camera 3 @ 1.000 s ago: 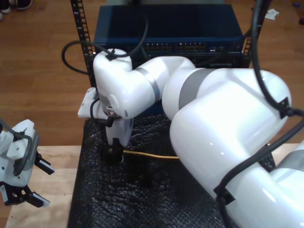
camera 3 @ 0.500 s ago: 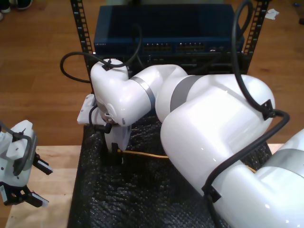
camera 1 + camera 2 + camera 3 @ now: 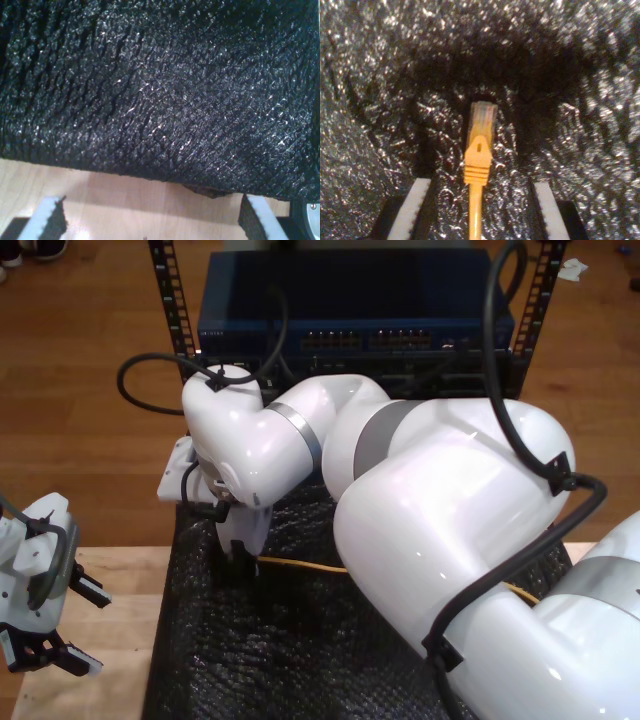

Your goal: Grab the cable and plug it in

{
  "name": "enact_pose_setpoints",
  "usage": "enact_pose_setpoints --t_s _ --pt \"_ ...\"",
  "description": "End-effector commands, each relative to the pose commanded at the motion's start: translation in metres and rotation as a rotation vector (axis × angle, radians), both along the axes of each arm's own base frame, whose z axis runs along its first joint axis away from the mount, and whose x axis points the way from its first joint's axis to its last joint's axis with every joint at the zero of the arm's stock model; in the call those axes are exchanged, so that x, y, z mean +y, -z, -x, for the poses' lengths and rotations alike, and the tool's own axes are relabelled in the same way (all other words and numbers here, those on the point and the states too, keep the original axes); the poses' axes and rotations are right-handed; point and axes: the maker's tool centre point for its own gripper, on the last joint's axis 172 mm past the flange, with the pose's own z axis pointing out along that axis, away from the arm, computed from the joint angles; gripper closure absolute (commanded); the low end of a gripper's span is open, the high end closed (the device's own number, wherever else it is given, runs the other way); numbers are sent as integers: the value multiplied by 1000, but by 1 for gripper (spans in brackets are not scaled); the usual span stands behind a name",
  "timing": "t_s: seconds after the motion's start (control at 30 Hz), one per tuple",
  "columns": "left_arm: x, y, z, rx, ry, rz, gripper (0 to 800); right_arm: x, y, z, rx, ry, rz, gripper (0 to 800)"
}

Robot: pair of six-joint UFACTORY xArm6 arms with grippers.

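While my second gripper [image 3: 476, 210] hangs low over the black bubble-wrap sheet [image 3: 580, 125], its two white-padded fingers [image 3: 410, 210] stand spread, one to either side of the cable [image 3: 476, 200] and neither touching it. The cable is yellow-orange and runs straight between the fingers; its ribbed boot and clear plug [image 3: 482, 120] lie on the sheet just ahead of the fingertips, plug pointing away from the gripper. Exterior view: this gripper [image 3: 238, 568] is down at the sheet, and the cable [image 3: 300, 565] trails from it toward the exterior view's right, passing under the big white arm [image 3: 440, 510]. Beyond the arm stands a dark blue rack-mounted network switch [image 3: 350, 310] with rows of ports [image 3: 370, 340] along its front face, well apart from the plug. Black arm cables [image 3: 150, 370] loop near the rack uprights. My first gripper [image 3: 150, 220] is spread wide with nothing between its foam-edged fingers [image 3: 47, 220]; it hovers over bare light wood table [image 3: 125, 200], just short of the sheet's edge [image 3: 165, 150]. In the exterior view it sits at the lower left [image 3: 50, 620], off the sheet and well apart from the cable. Wooden floor [image 3: 80, 360] shows behind.
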Motion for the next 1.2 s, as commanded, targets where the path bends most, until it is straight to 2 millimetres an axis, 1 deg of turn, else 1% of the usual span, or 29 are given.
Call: enact_pose_setpoints --t_s 0.03,0.1,0.13,0.2,0.53,0.7,0.97,1.03,1.13,1.2 --pt "0 0 0 0 0 0 0 1 2 1 2 -2 2 365" --pt "0 0 0 -1 0 -1 0 7 0 2 -2 -11 -2 436" --pt "0 0 0 0 0 0 1 8 0 2 -3 -12 -3 456" --pt "0 0 0 0 0 0 0 9 3 3 0 -14 0 457" --pt "0 0 0 0 0 0 0 8 5 3 2 -13 4 458" --pt "0 0 0 0 0 0 1 8 4 3 0 -14 4 488" --pt "0 0 0 0 0 0 1 7 2 2 -4 -16 5 497" --pt "0 0 0 1 -1 2 0 7 2 3 -3 -16 6 519" --pt "0 0 0 1 -1 2 0 7 2 2 -5 -17 6 585" --pt "0 0 0 1 -1 2 1 7 2 2 -6 -18 7 588"
